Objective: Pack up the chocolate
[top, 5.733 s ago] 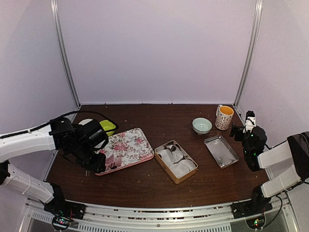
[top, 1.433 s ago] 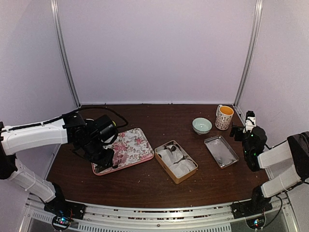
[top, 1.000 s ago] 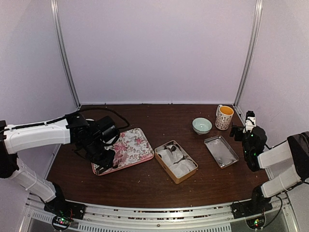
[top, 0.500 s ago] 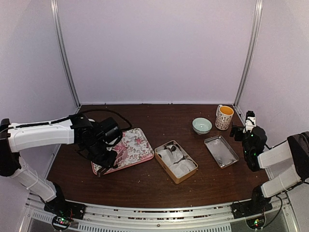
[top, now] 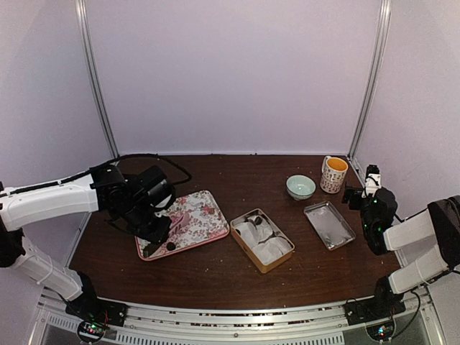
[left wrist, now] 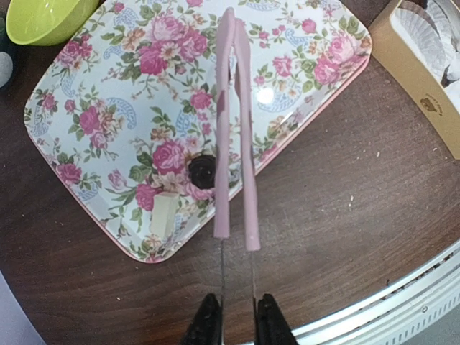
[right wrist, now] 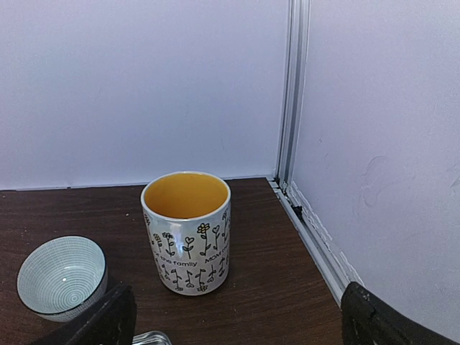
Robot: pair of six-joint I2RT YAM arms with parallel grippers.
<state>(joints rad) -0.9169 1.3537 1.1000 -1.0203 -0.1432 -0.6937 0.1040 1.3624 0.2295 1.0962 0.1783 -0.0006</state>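
A dark brown chocolate (left wrist: 202, 169) and a pale tan one (left wrist: 163, 214) lie on the floral tray (left wrist: 108, 93) near its front corner. The dark one also shows in the top view (top: 171, 246). My left gripper (left wrist: 236, 325) is shut on the handle ends of the pink tongs (left wrist: 233, 129). The tongs reach out over the tray with their arms close together, and nothing is between the tips. The dark chocolate lies just left of the tong arms. My right gripper (right wrist: 237, 327) is wide open and empty at the far right (top: 357, 194), facing the mug.
A tan box (top: 261, 239) with white paper cups stands mid-table, with something dark at its far end. A metal tray (top: 328, 224), a small pale bowl (top: 300, 186) and an orange-lined mug (right wrist: 187, 231) are at the right. A green bowl (left wrist: 43, 16) sits beyond the floral tray.
My left arm has swung right over the floral tray with the tongs, then drawn back a little to the left. The dark chocolate now shows clear of the gripper. The right arm has not moved.
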